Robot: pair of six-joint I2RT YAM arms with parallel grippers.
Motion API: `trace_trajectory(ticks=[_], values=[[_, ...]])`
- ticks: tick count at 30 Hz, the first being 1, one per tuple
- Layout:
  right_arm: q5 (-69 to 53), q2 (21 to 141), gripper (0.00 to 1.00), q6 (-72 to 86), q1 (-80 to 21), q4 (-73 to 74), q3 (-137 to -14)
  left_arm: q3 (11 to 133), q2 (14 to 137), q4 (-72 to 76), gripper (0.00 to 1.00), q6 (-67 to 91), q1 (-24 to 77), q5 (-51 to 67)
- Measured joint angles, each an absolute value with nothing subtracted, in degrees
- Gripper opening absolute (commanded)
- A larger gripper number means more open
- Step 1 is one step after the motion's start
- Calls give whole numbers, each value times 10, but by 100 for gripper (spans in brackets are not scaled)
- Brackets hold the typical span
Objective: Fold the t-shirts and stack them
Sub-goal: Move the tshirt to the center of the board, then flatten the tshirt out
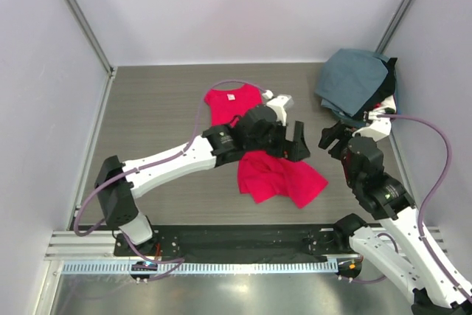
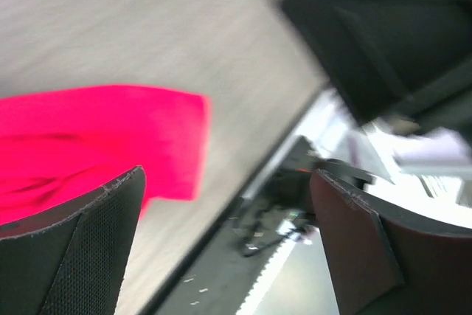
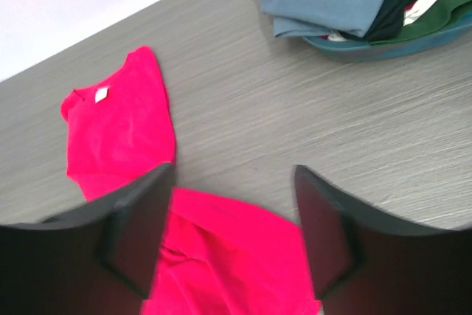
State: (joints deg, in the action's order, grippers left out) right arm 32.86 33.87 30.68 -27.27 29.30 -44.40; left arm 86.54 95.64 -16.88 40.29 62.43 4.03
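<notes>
As things lie, red shirt [image 1: 284, 176]: middle of the table [image 1: 147, 108], bunched up, collar end flat toward the back.
Left gripper [image 1: 297, 143]: above it, jaws wide, holding nothing.
Right gripper [image 1: 333, 138]: wide too, empty, near the grey-blue pile [image 1: 354, 79].
Our tip: we'd pinch both hem corners, pull flat, then fold evenly.

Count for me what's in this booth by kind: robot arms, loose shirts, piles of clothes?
Robot arms: 2, the left arm and the right arm
Loose shirts: 1, the red shirt
Piles of clothes: 1, the pile with a grey-blue piece on top
Total: 4
</notes>
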Motion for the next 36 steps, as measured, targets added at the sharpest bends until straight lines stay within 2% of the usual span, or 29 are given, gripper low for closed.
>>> trace_trajectory(ticks=[3,5,12,18,28,36], values=[[307,342,88,302,-273,303,-444,818,918,-178,97,400,582,25],[278,351,89,299,-273,306,-444,773,879,-178,100,401,541,19],[134,467,59,296,-273,309,-440,620,771,-168,99,412,419,-13],[51,540,60,308,-273,328,-400,516,763,-139,98,413,379,-28],[48,473,56,442,-274,381,-322,470,761,-74,95,383,374,-71],[44,491,56,509,-331,399,-259,422,756,-30,96,354,374,-83]])
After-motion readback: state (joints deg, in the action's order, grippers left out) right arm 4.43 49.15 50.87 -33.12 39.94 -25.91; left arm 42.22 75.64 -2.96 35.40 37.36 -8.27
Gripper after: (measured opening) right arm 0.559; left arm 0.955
